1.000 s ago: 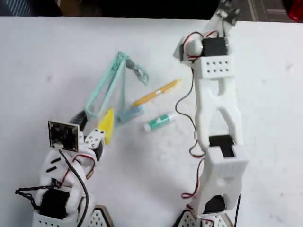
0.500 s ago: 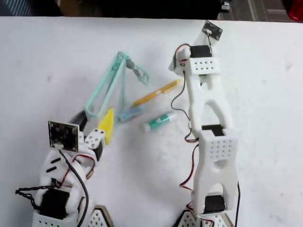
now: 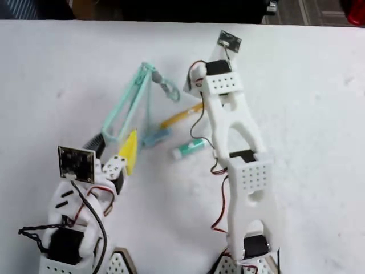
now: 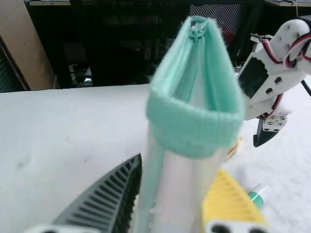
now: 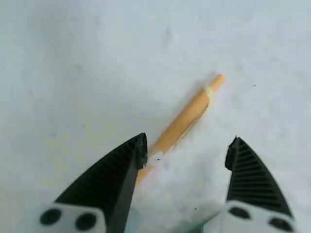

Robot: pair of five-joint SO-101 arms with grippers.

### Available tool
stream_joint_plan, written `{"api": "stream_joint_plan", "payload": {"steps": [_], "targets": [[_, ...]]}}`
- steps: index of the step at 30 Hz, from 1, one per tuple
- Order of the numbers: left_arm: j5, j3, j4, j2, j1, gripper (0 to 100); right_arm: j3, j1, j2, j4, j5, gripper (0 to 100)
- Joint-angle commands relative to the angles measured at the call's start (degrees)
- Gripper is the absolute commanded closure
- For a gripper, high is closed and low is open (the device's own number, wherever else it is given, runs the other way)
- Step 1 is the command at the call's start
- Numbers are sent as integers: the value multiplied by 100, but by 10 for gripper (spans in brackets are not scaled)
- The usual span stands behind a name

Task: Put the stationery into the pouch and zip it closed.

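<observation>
The left tool (image 4: pixel 180 165) is closed on the mint-green pouch (image 4: pixel 194 111). Its dark finger (image 4: pixel 112 199) presses one side of the pouch and its yellow finger (image 4: pixel 228 204) presses the other side. In the high view the pouch lies long on the white counter (image 3: pixel 319 114). One end is in the left tool and the other end points toward the far edge. The mouth of the pouch stands open as a narrow gap along its length.

The right tool (image 5: pixel 188 141) is open, with its two black fingers (image 5: pixel 248 170) wide apart, and it hangs over the orange pen (image 5: pixel 187 119). The pen lies flat and slanted on the counter, between the two fingertips. I cannot tell if a finger touches it. Seen from above, the pen is beside the pouch and partly under the right arm (image 3: pixel 228 114).

A small green and white tube (image 3: pixel 190 148) lies near the pen, on the side closer to the arm bases. A small blue thing (image 3: pixel 157 137) lies just beside the pouch, near the yellow finger.
</observation>
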State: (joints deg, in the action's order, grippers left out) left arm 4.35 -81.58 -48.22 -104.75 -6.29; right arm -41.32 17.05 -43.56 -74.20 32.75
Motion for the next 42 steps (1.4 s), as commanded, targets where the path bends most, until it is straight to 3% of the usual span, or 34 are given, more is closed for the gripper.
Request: {"api": "stream_joint_plan", "payload": {"steps": [1, 14, 16, 20, 22, 42], "targets": [[-70, 53, -9, -4, -22, 801, -255, 22, -40, 84, 35, 750], [-70, 53, -9, -4, -22, 801, -1635, -163, -1560, -101, -18, 753], [-70, 53, -9, -4, -22, 801, -1916, -171, -1745, -295, -18, 798], [-70, 53, -9, -4, -22, 801, -2391, -171, -2070, -523, -26, 993], [-70, 53, -9, -4, -22, 801, -2567, -171, -2211, -629, -35, 957], [202, 308, -352, -4, -4, 805, -3130, -866, -2404, -1262, 18, 982]]}}
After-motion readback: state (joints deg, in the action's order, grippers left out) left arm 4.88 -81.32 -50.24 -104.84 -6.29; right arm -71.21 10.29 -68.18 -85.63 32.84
